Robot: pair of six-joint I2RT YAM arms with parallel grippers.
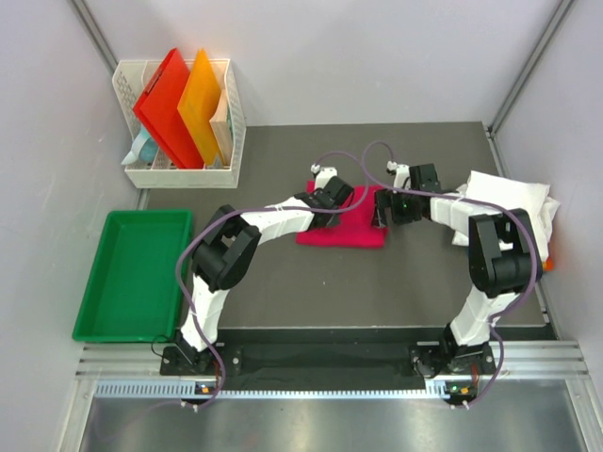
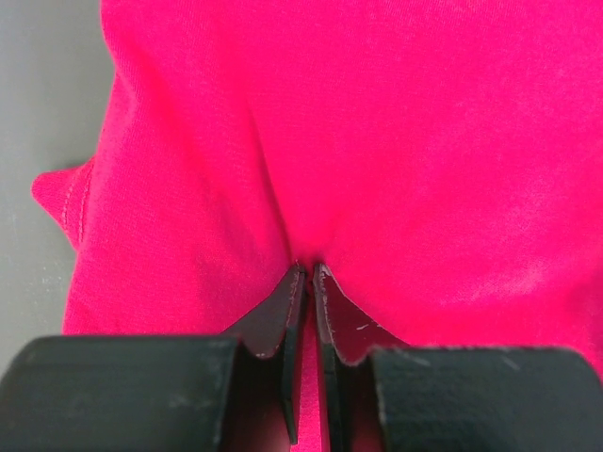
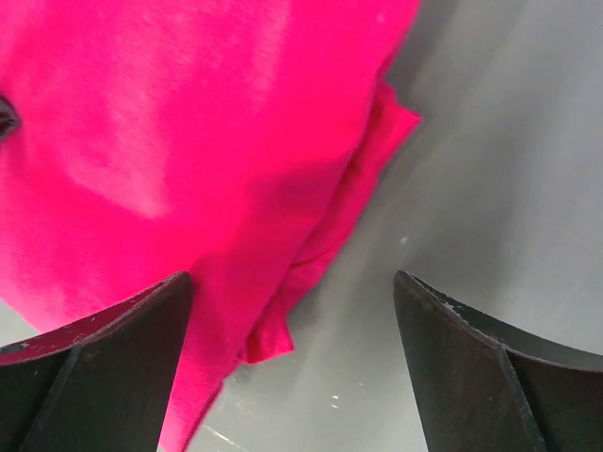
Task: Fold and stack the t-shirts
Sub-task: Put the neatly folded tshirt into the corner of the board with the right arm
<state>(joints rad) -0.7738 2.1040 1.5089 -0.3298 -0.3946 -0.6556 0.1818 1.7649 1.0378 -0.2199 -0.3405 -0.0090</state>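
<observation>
Magenta t-shirt [image 1: 344, 232]: lying on tabletop [image 1: 283, 282]. Left hand [image 2: 309, 273]: clenched, pinching the shirt's cloth. Right hand [image 3: 290, 287]: released, spread wide over the shirt's edge.

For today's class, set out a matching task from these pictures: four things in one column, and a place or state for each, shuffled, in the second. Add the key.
Column one
1. left pincer
2. right pincer
3. green tray
4. white basket

Column two
A. holds red and orange folders
B. open, at the edge of the pink t-shirt
C. shut on the pink t-shirt
D. left of the dark mat

Pairs: 1-C, 2-B, 3-D, 4-A
</observation>
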